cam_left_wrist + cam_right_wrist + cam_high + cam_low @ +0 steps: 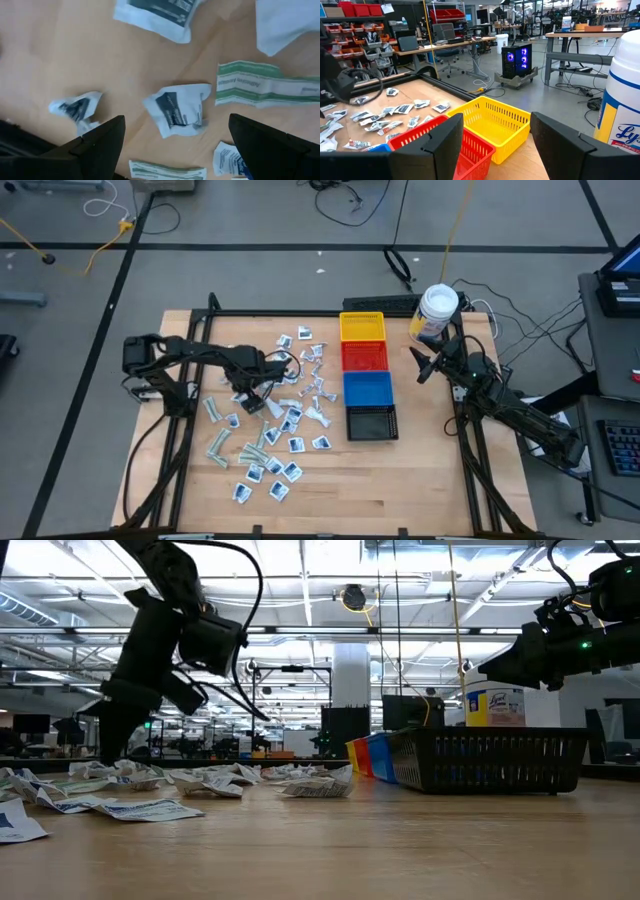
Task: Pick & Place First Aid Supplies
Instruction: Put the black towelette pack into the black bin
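Left claw (172,145) hangs released over a crumpled packet (178,108), visible only wrist-side.

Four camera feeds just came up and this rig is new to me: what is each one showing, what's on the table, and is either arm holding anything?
You have two dark robot arms at a wooden table. One picture looks straight down, one looks level across the tabletop, and one sits on each wrist.

The left gripper hangs open over the scattered first aid packets; its wrist camera looks down on a crumpled white packet between its fingers, holding nothing.

The right gripper waits open and empty beside the white jar.

In a row stand the yellow bin, red bin, blue bin and black bin.
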Tool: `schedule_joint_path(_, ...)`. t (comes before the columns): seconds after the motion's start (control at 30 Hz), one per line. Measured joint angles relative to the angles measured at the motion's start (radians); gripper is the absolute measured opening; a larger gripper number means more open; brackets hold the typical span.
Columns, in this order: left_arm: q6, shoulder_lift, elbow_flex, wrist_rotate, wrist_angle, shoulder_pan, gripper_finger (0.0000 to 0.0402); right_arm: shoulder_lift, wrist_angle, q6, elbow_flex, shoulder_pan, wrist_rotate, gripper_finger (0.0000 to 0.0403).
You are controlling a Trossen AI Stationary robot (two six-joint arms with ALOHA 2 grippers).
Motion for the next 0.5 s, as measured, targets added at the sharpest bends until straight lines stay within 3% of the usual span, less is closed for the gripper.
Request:
schedule_joint_path(0.4,0.037,0.026,-0.058,0.034,0.044,-0.021,0.036,0.0,0.0,0.0,0.0,0.0,0.0,0.0228)
schedule_joint_path(0.5,0.037,0.025,-0.072,0.056,0.052,-0.021,0.0343,0.0,0.0,0.0,0.0,0.0,0.0,0.0228)
